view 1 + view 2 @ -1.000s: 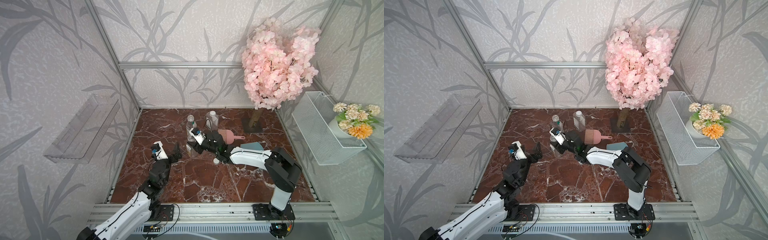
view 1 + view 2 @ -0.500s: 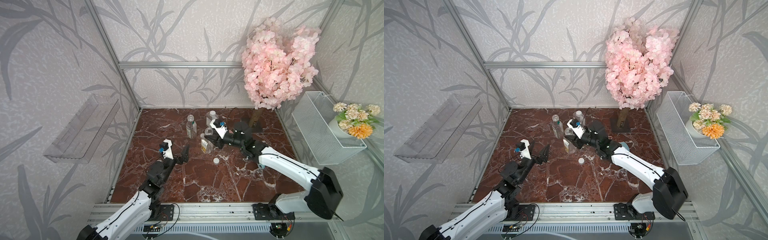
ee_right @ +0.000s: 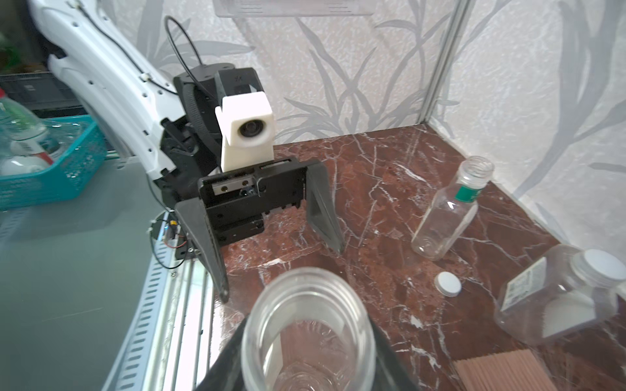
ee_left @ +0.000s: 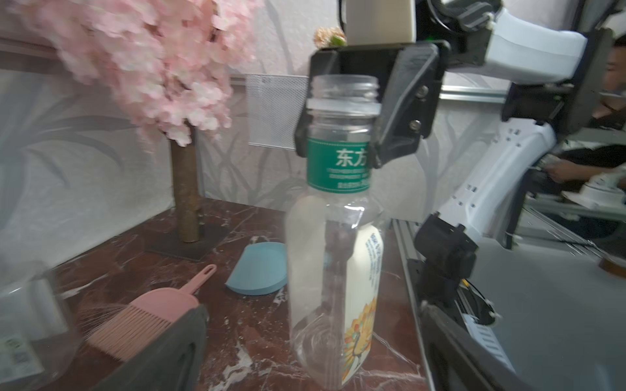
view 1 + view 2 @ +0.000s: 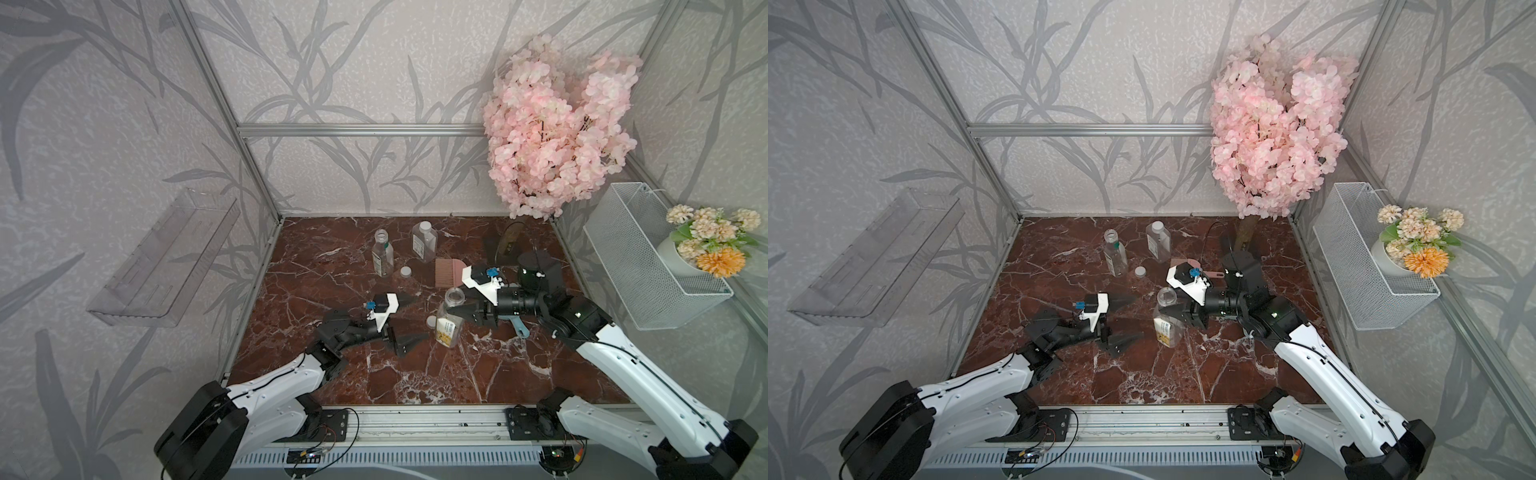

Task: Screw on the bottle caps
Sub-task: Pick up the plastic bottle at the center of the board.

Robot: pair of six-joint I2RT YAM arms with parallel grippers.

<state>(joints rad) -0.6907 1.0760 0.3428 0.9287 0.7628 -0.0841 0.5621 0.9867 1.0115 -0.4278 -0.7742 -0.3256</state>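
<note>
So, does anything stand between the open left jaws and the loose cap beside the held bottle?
Nothing visible does. In a top view the cap lies just ahead of the left gripper, the bottle beyond it.

Your right gripper (image 5: pixel 1171 309) is clamping the neck of an uncapped bottle (image 5: pixel 1165 330) above the marble tabletop (image 5: pixel 1059 257). Your left gripper (image 5: pixel 1138 316) is gaping wide just beside it, gripping nothing. Farther back, a loose cap (image 5: pixel 1140 271) is lying near a second open bottle (image 5: pixel 1115 253) and a capped square bottle (image 5: pixel 1158 243).
</note>
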